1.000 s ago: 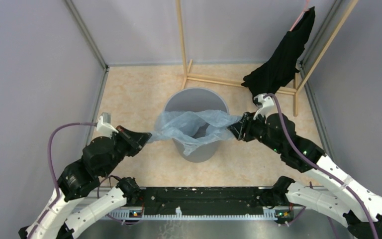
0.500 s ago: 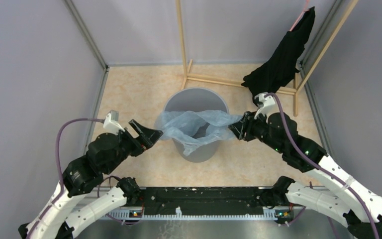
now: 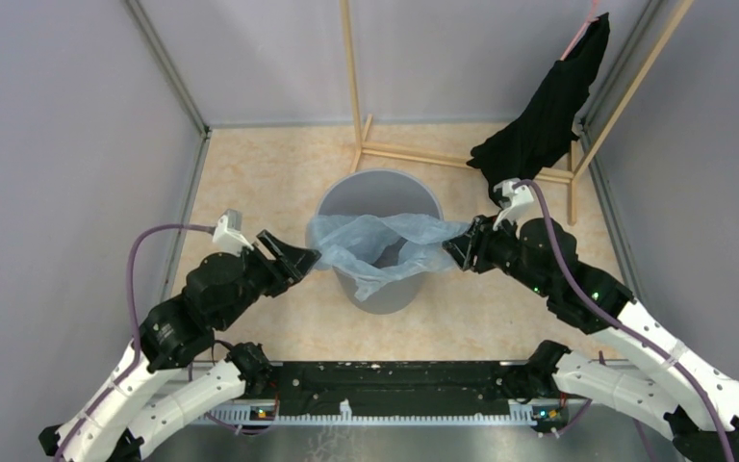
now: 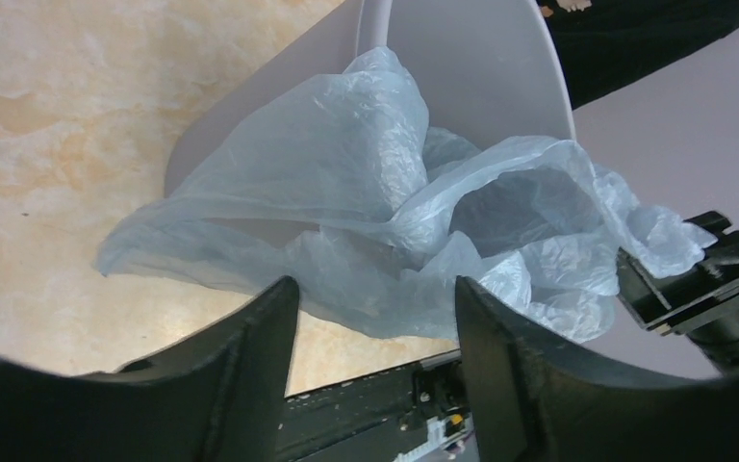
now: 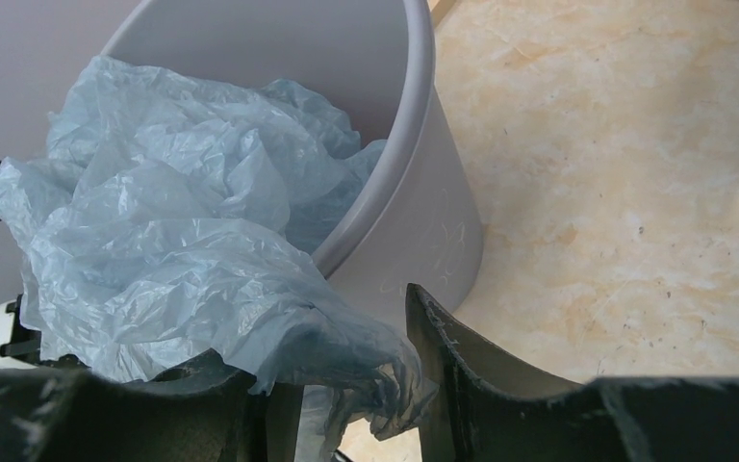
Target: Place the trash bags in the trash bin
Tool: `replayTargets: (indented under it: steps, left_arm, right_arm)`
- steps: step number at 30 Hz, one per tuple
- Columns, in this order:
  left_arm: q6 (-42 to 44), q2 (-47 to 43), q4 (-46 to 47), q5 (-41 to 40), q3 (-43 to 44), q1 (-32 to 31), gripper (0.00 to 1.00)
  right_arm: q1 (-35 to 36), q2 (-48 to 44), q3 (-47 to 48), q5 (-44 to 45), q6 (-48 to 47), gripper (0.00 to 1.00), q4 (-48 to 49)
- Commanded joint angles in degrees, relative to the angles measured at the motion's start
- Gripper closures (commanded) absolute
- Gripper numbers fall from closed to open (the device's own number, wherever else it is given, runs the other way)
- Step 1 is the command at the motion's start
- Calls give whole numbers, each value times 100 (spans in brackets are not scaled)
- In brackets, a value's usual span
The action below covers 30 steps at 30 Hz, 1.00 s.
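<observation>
Trash bag (image 3: 370,245) lay draped across the mouth of the trash bin (image 3: 385,192), part sagging inside, left edge hanging out over the rim. Right fingers (image 5: 481,375) were clamped on its right corner. Left fingers (image 4: 241,380) were spread apart just beside the bag's left edge, gripping nothing. Bin stood upright on the surface (image 3: 269,173).

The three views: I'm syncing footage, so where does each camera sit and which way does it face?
Top external: above and behind the robot, looking down at the trash bin; both arms show.
Left wrist: on its arm, facing the bin's side; open left gripper at bottom.
Right wrist: opposite side, facing the bin; right gripper pinching the trash bag.
Shared: the bag draped over the bin.
</observation>
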Motion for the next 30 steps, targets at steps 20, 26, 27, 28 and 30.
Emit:
replayTargets:
  steps: [20,26,27,28,30]
  left_arm:
    - [1122,248,-371,339,179,0,100]
    - [882,182,-287,458,-430,-1,100]
    - [863,166,-215,388,-537,-7,100]
    - [860,162,-97,303,-651,-1,100]
    - [912,216,112,144,-870,-1,100]
  right_arm:
    - [-23,-211,-67,38,-48,57,-285]
    - [-23,-246,-274,20,47,56,-366]
    - [-20,-246,-321,24,62,56,-347]
    - [-22,-250,-389,21,74,56,-331]
    - [-27,-238,-526,39,103,55,-276]
